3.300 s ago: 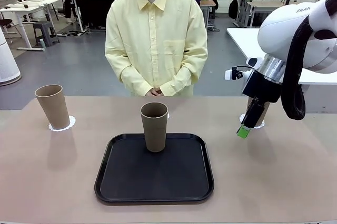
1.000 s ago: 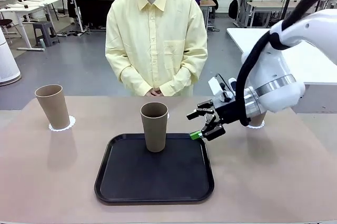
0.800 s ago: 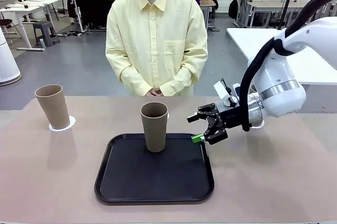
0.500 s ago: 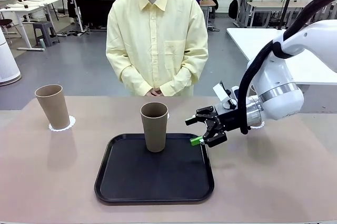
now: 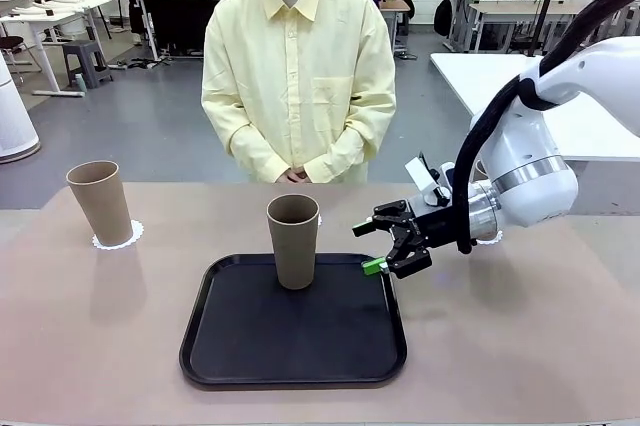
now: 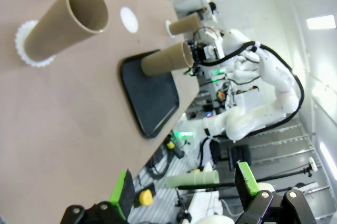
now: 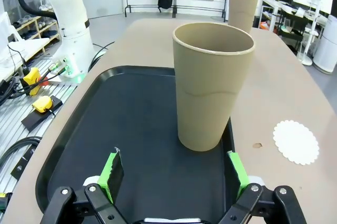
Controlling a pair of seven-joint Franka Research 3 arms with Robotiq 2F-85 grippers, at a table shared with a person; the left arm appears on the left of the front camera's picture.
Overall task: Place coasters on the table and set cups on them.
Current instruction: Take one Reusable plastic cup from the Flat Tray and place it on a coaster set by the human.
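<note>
Since three seconds back I see my right claw [image 5: 383,247] has swung from the right-hand coaster toward the middle cup [image 5: 293,241]; in the last half second it barely shifted. Now it hovers over the black tray's [image 5: 292,364] right rim, jaws spread wide and released, nothing gripped, pointing sideways at that cup, which stands on the tray. An empty coaster [image 7: 296,141] lies on the surface [image 5: 520,336] beside the tray. Left cup [image 5: 100,202] sits on its coaster [image 5: 119,239]. Left claw [image 6: 184,187] hangs released off the surface edge. Person stands opposite, hands [image 5: 293,175] clasped.
</note>
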